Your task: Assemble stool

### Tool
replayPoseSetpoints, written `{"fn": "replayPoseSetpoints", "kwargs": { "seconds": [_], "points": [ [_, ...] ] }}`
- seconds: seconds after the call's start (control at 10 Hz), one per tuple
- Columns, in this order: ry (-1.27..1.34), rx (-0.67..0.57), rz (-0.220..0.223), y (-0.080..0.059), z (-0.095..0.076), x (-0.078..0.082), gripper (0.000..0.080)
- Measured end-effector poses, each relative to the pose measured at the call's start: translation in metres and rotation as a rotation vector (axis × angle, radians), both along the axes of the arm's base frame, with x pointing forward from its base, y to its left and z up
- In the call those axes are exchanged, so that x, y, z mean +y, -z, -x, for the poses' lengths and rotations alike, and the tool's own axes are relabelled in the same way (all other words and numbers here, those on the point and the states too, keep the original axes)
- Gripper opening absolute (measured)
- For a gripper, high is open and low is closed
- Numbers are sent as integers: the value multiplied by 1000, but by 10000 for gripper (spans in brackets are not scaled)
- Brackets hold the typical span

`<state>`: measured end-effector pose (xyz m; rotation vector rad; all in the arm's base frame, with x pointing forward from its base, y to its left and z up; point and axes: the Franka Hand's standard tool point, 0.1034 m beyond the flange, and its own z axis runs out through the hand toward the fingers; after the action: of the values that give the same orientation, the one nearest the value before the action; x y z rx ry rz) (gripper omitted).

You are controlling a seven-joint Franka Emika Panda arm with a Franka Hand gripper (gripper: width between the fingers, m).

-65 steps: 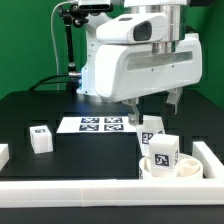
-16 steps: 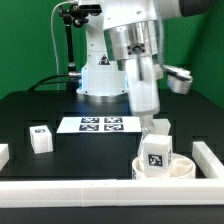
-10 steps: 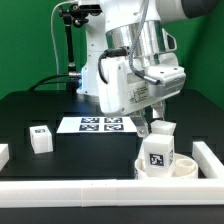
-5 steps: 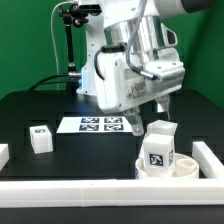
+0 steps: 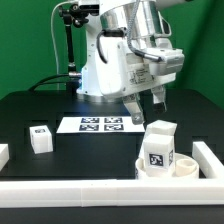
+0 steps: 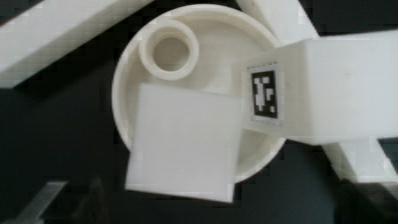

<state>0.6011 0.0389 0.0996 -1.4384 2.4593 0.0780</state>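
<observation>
The round white stool seat (image 5: pixel 191 170) lies at the exterior view's front right, next to the white rail. Two white block legs are at it close together: a front one with a tag (image 5: pixel 158 153), standing on it, and one behind, leaning tilted over its rim. My gripper (image 5: pixel 146 106) hangs open and empty above and behind them, touching nothing. In the wrist view the seat (image 6: pixel 135 92) shows from above with an open socket hole (image 6: pixel 169 50), a plain-faced leg (image 6: pixel 187 145) and the tagged leg (image 6: pixel 329 85). A third leg (image 5: pixel 40 138) stands alone at the left.
The marker board (image 5: pixel 100 124) lies flat in the middle of the black table. The long white rail (image 5: pixel 90 190) runs along the front edge and up the right side (image 5: pixel 211 156). Another white piece (image 5: pixel 3 153) sits at the far left edge.
My gripper was down at the rear leg on the seat. It has turned far round, still open and at about the same height. The front leg stays standing on the seat; the rear one leans tilted over its rim.
</observation>
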Motion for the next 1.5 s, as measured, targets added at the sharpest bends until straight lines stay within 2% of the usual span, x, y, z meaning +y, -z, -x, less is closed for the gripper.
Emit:
{"fn": "replayPoseSetpoints", "kwargs": {
  "seconds": [0.3,0.6,0.8,1.4,1.5],
  "points": [
    [-196,-38,46,0,0,0,649],
    [-629,-55,163,-2,0,6,649],
    [-891,-90,217,-4,-3,11,649],
    [-1280,-161,291,-4,-3,9,649],
    [-1421,-172,323,-4,-2,11,649]
  ]
}}
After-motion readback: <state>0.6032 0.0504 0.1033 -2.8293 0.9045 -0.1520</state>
